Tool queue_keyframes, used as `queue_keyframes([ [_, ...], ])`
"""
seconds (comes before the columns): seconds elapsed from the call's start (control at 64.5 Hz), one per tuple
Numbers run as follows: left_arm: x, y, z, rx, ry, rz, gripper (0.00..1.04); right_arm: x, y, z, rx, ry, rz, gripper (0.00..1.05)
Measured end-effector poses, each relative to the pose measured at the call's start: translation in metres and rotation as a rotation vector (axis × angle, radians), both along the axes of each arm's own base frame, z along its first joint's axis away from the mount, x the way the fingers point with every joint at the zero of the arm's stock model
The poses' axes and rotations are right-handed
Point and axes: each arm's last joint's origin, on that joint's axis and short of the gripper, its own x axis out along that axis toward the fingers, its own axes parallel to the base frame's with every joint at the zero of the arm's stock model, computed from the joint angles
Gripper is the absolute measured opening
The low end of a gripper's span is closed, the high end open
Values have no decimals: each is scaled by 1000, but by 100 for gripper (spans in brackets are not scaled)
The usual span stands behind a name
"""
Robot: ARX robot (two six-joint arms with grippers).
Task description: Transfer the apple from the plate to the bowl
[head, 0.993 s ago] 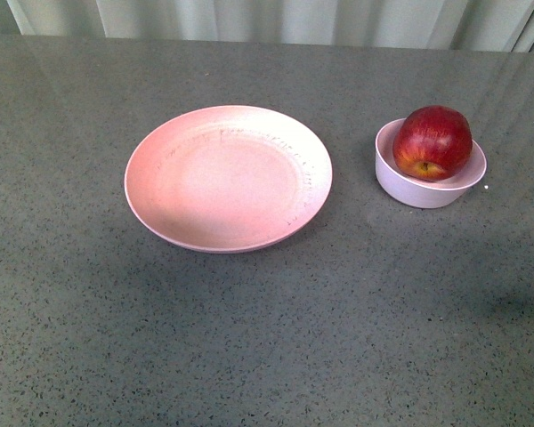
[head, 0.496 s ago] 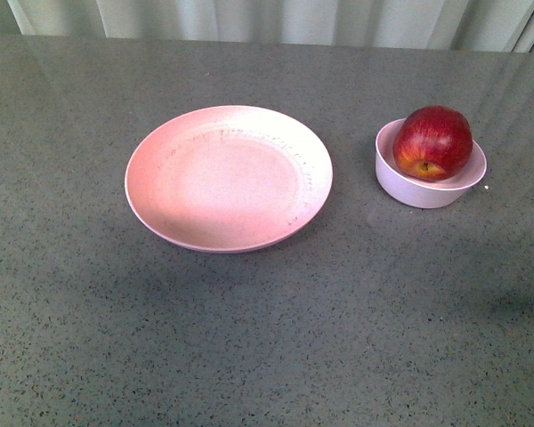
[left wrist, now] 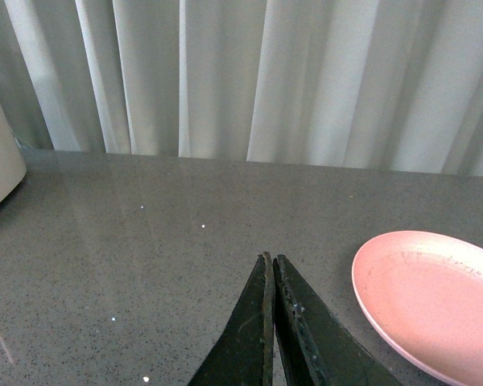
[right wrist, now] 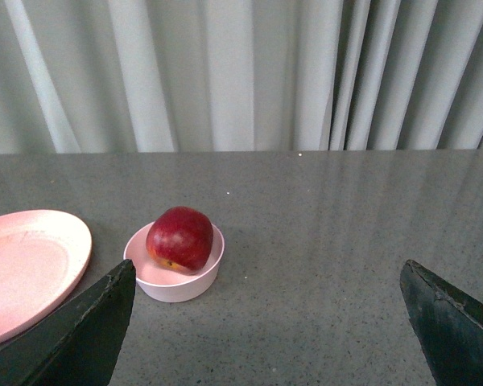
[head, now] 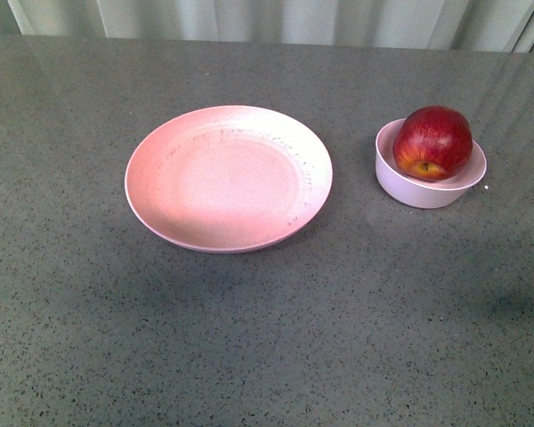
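On the surface (head: 267, 356), the plate (head: 229, 178) lay left of the bowl (head: 427, 182), the two apart with a bare strip between them. The apple (head: 432, 142) sat in the bowl, rising above its rim, and nothing lay on the plate. A curtain (head: 267, 18) hung behind the surface's far edge, well beyond both dishes.

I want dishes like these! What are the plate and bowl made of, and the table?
Plate: probably matte plastic, pale pink with scuff marks. Bowl: looks like the same matte plastic, paler. Table: grey speckled stone or laminate, matte.
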Motion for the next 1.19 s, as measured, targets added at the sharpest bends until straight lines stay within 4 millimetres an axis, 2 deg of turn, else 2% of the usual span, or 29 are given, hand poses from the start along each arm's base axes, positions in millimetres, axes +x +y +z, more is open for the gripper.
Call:
queue_keyframes([
  [0.264,-5,0,0,0,0,0,2,0,0,0,0,0,0,96],
  [0.357,-15,0,-4,1,15,0,2,0,0,0,0,0,0,96],
  [0.589,-16,0,-4,1,16,1,2,0,0,0,0,0,0,96],
  [1.117,-16,0,-4,1,16,1,93,0,0,0,0,0,0,96],
  [1.148,-16,0,-4,1,16,1,97,0,0,0,0,0,0,96],
  [1.194,-16,0,-4,3,16,1,97,0,0,0,0,0,0,96],
])
